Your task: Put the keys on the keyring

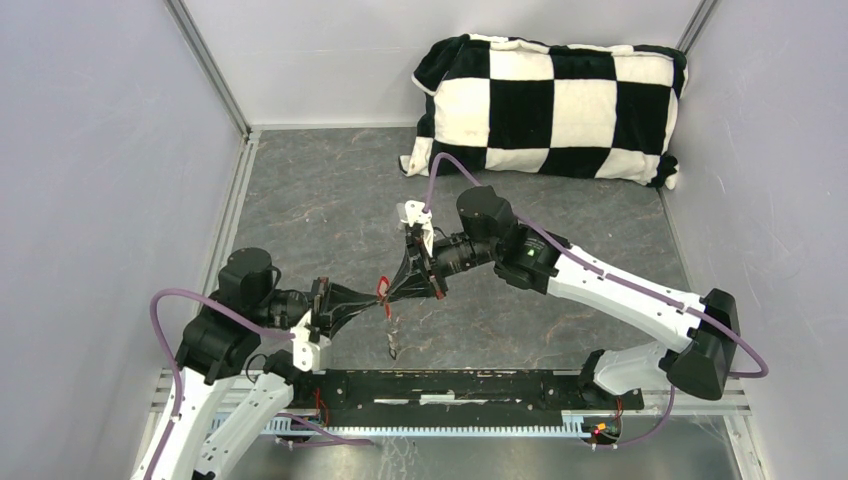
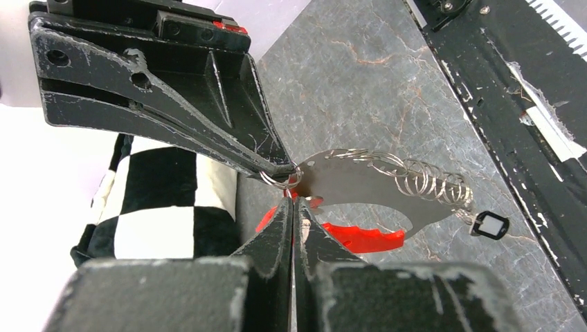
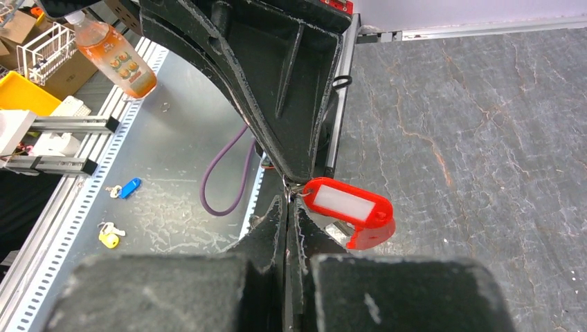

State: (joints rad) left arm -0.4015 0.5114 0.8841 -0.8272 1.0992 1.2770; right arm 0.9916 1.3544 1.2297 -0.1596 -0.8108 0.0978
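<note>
Fingers both pinched shut: left fingers (image 2: 273, 242) and right fingers (image 3: 272, 235) hold keyring (image 2: 422, 181) beside fob (image 3: 348, 205). Likely light, slippery, floppy chain; grip ring edge.

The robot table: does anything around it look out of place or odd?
The checkered pillow at the far right of the table looks out of place in a robot workspace. In the right wrist view, a blue tag and a yellow tag lie scattered beyond the table's edge. Nothing looks spilled or broken.
</note>
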